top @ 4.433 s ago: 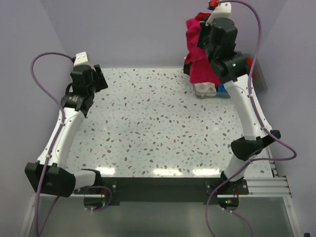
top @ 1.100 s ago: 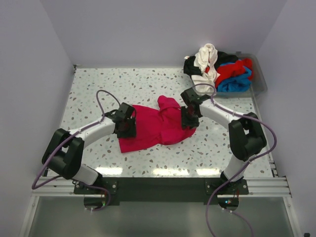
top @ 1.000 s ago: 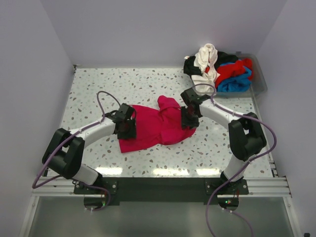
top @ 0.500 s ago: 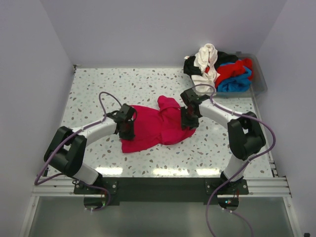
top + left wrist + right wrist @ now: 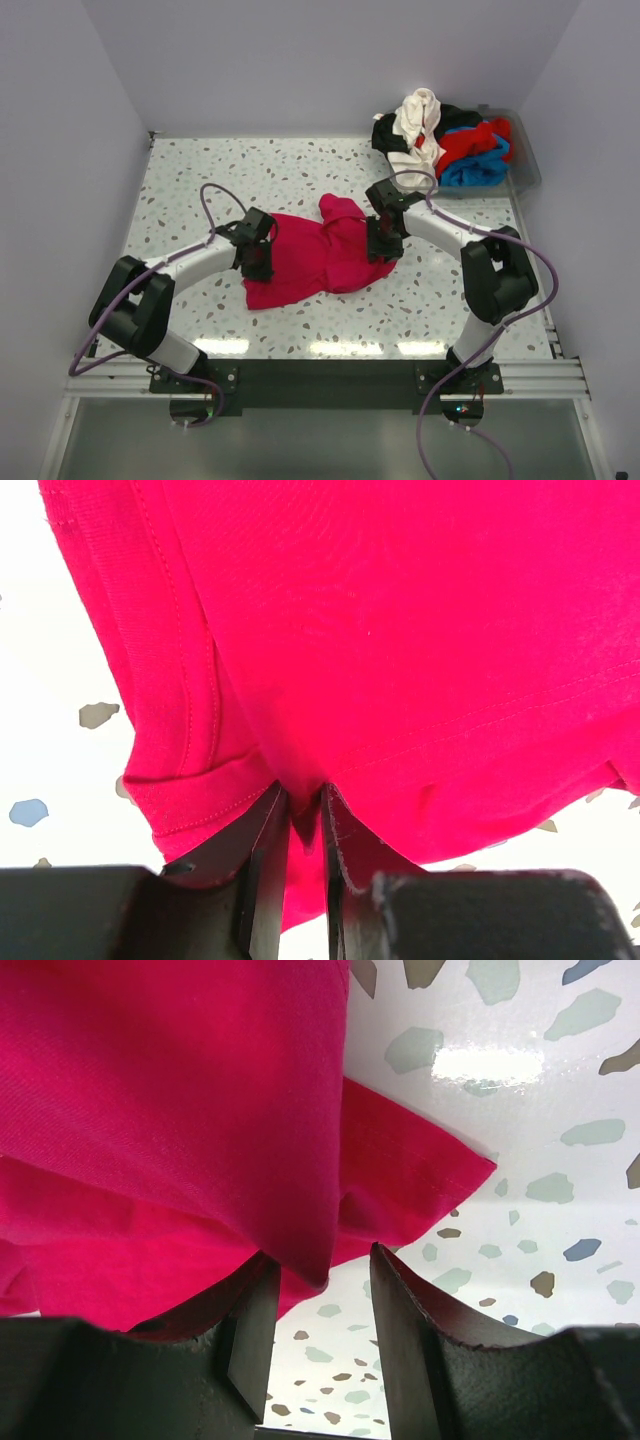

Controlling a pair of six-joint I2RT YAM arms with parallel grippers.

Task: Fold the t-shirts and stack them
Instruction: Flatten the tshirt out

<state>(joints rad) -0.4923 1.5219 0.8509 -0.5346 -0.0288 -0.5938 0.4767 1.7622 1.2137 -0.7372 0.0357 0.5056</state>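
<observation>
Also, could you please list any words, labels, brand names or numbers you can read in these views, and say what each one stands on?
None: no readable word, label, logo or number shows on the crimson-pink cloth t-shirt, on the heaped shirts in the clear grey plastic bin, or on the speckled table.

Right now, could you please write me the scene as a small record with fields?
table: speckled, light
shirt in work: crimson-pink t-shirt, lying loose in the middle, not folded
left jaws: closed on a fold at its left edge
right jaws: apart, around its right edge
waiting pile: cream-white, black, red and blue cloth, heaped in the bin at the far right corner
</observation>
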